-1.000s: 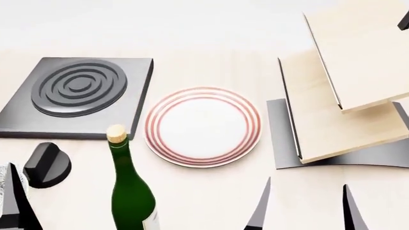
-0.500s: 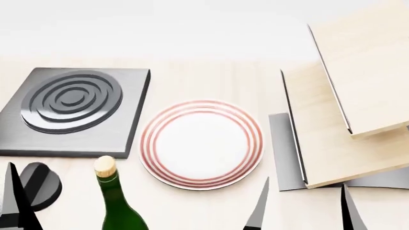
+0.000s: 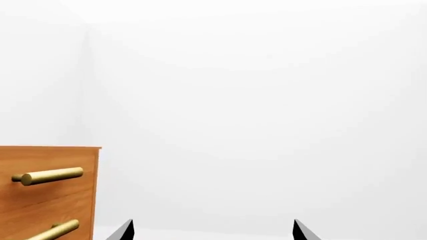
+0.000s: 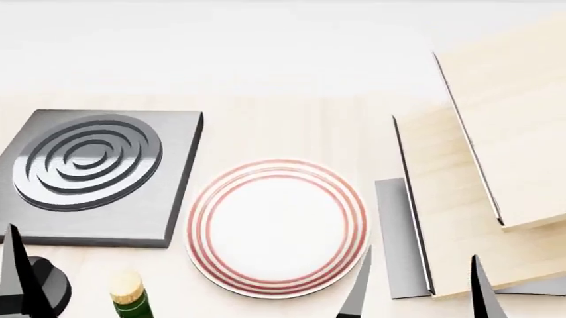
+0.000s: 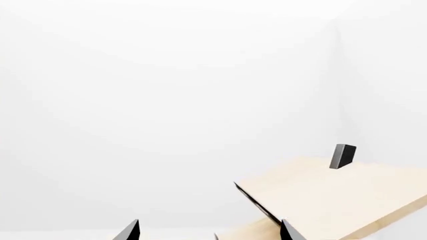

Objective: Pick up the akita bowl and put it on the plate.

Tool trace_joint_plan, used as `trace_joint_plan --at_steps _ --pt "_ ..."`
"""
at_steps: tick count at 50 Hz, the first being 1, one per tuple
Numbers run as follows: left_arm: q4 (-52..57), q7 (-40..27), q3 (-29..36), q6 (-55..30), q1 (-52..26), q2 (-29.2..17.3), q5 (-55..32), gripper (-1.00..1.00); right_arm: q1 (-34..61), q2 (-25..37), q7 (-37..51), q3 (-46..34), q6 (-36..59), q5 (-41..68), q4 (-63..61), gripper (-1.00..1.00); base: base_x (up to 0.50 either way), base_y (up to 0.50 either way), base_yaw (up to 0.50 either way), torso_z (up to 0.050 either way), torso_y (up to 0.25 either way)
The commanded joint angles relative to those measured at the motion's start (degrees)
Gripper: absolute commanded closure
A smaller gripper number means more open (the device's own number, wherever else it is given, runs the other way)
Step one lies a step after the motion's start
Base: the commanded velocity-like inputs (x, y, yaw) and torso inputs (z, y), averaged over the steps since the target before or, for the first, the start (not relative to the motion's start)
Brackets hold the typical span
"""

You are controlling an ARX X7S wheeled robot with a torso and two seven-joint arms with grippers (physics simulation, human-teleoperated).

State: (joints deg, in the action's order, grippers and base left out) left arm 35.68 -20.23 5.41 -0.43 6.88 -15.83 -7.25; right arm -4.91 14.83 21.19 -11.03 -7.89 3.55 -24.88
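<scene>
The akita bowl is out of view in every frame. The plate (image 4: 276, 228), white with thin red rings, lies flat on the pale wooden top in the head view. My right gripper (image 4: 420, 291) stands open at the bottom edge, just right of the plate, nothing between its fingers. The right wrist view shows that gripper (image 5: 210, 231) with tips wide apart over empty white space. Of my left arm, the head view shows one dark fingertip (image 4: 14, 265) at the far left. In the left wrist view my left gripper (image 3: 212, 231) is open and empty.
A dark grey square stove burner (image 4: 89, 172) lies left of the plate, a black knob (image 4: 46, 288) before it. A green bottle's cork top (image 4: 127, 286) pokes up at the bottom. Tilted pale wooden boards (image 4: 495, 132) on a grey base (image 4: 394, 238) stand right. A wooden drawer cabinet (image 3: 47, 192) is nearby.
The plate, burner and boards have slid down in the head view, and the bottle has sunk to the bottom edge. A grey patterned thing at far left has left the frame.
</scene>
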Motion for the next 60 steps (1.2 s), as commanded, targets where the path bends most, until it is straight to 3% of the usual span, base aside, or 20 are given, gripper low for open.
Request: trace_joint_plan --at_steps 1,39,60 --pt "0.1 -0.5 0.0 0.1 0.1 -0.2 0.0 -1.00 -0.1 0.3 0.3 -0.2 -0.1 0.1 -0.1 -1.00 0.17 0.00 0.00 0.000 0.000" --pt "0.2 -1.4 0.0 1.2 0.4 -1.5 0.0 -1.00 0.7 0.8 1.2 -1.0 -0.8 0.5 1.5 -1.00 0.11 0.00 0.00 0.000 0.000" --pt "7.2 -6.3 -9.3 -6.2 2.5 -4.6 -1.1 -1.00 1.7 1.0 1.8 -1.2 -0.6 0.8 2.2 -1.00 0.00 0.00 0.00 0.000 0.000"
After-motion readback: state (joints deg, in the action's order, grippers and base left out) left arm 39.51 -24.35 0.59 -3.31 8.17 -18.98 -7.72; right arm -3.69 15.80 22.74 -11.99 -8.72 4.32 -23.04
